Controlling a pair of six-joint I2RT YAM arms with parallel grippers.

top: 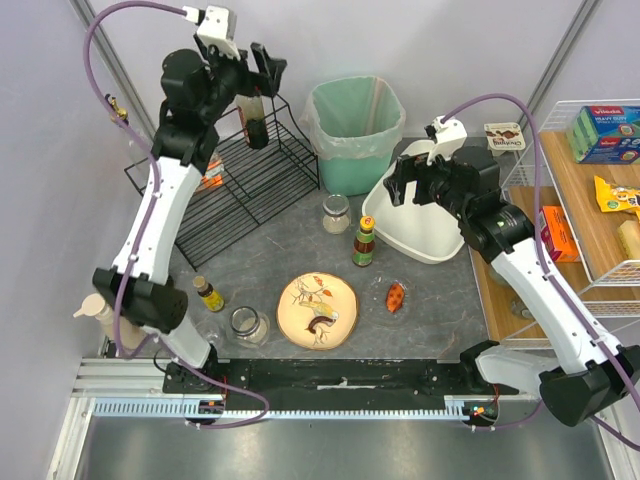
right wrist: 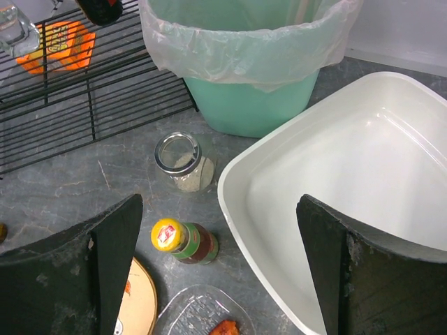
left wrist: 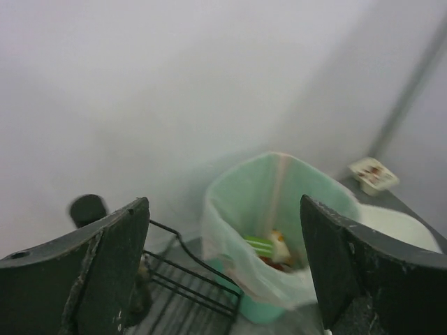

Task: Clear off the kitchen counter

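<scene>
**While jaws stand wide, counter (top: 285, 245) lies cluttered**

Though it hangs high over the rack (top: 240, 190), the left gripper (top: 255, 80) holds nothing. Its fingers (left wrist: 105, 265) are spread far apart with only air between them. Directly under it a dark bottle (top: 256, 120) stands upright on the rack, and an orange packet (top: 212, 180) lies lower on the same wires. Ahead of its fingertips sits the bin (left wrist: 265, 209), lined in pale green, with scraps inside.

The right gripper (top: 413, 185) is just as wide and just as empty, poised over the edge of the white basin (top: 425, 235). Seen between its fingers, a jar (right wrist: 183, 162) stands on the stone just beside the basin's rim. Nearer the wrist stands a yellow-capped sauce bottle (right wrist: 185, 241), apart from the jar.

The counter spreads beneath both grippers, far below the left one and closer under the right. Back toward the arm bases, behind both grippers, it carries a plate (top: 318, 310) and a clear dish (top: 396, 297) holding an orange piece. A small bottle (top: 209, 294) and a second jar (top: 246, 325) stand there too.
</scene>
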